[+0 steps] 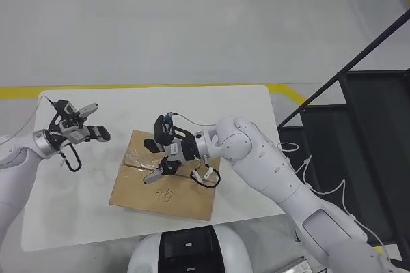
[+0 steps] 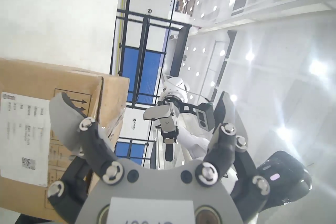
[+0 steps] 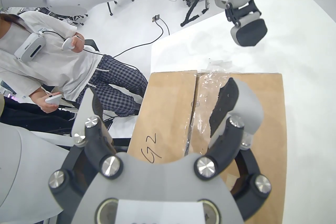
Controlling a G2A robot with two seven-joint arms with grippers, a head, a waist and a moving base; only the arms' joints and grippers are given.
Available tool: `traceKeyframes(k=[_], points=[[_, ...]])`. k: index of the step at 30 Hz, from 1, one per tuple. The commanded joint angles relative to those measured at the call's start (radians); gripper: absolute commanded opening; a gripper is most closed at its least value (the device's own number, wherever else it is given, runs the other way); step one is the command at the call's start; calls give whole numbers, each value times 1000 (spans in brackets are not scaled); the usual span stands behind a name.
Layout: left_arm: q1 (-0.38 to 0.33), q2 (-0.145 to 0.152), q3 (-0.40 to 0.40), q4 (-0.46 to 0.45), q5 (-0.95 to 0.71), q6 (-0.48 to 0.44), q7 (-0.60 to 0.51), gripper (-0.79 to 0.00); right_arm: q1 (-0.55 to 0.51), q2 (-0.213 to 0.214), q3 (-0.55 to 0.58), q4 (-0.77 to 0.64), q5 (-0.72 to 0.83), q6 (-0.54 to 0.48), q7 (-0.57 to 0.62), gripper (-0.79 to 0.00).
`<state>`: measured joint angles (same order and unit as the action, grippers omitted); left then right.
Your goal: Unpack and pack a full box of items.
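A closed cardboard box lies on the white table, near its front edge. Crinkled clear tape runs along the seam between its top flaps. My right gripper hovers just above the box top, open, its fingers straddling the seam, and one pad is over the tape. My left gripper hangs open above the table to the left of the box, holding nothing. From there the box side shows a white label.
A black metal stair frame stands past the table's right edge. Yellow floor tape runs behind the table. Bare tabletop lies behind the box and to its left.
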<state>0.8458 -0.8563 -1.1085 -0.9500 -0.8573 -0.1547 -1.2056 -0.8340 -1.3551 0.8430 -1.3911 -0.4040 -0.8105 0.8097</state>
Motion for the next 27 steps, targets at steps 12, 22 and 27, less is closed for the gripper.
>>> traceKeyframes(k=[12, 22, 27], points=[[148, 51, -217, -60, -66, -35, 2, 0, 75, -27, -85, 101, -113, 130, -47, 0], [250, 65, -302, -180, -57, -8, 30, 0, 129, -60, -168, 153, -139, 174, -46, 0], [277, 67, -330, -211, -50, 3, 33, 0, 134, -69, -191, 154, -155, 198, -45, 0]])
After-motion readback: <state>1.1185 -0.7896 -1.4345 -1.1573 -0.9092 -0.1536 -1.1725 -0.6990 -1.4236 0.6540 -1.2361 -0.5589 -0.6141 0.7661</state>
